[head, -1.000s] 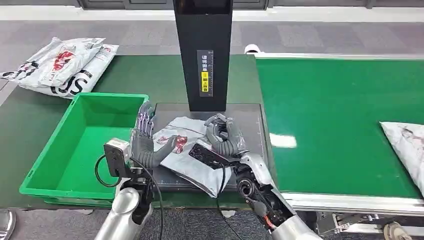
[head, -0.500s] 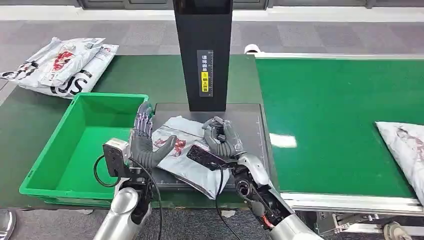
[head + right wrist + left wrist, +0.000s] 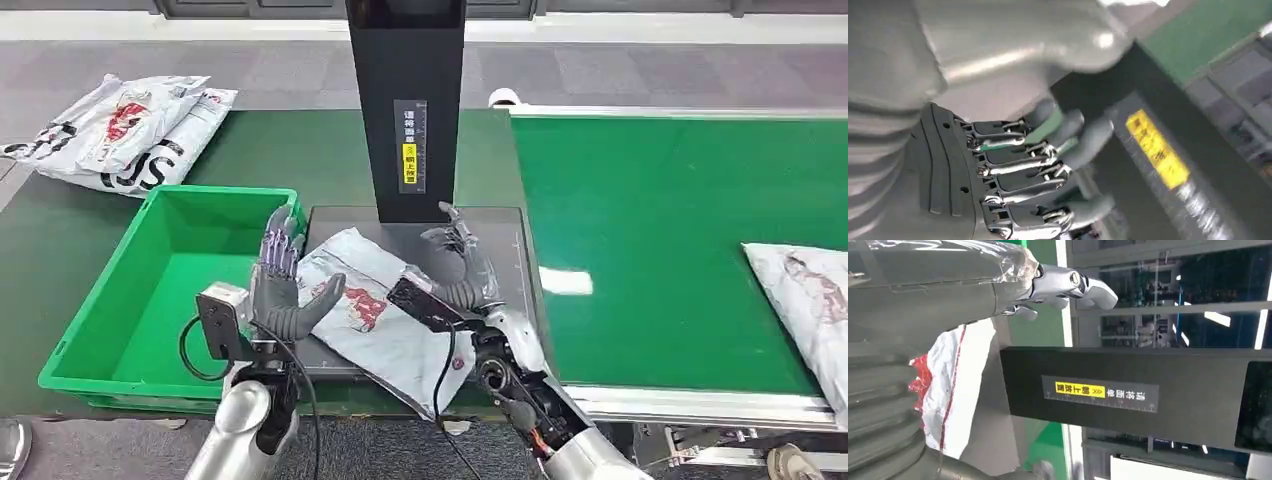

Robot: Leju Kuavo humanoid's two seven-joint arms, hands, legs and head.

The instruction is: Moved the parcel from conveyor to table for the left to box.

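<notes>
Far left on the dark green table [image 3: 60,230], a pile of white mailers [image 3: 120,130] shows partial black letters "US"; nearer stands a green bin [image 3: 150,290]. At centre the left hand [image 3: 280,285], fingers apart, touches the grey parcel [image 3: 375,320] on a dark mat [image 3: 500,225]. The right hand [image 3: 455,270], also spread, is moving away from it below the black post [image 3: 405,100] with its yellow label [image 3: 409,160], writing unreadable; another bag [image 3: 800,290] lies on the green conveyor [image 3: 670,200] at right.
</notes>
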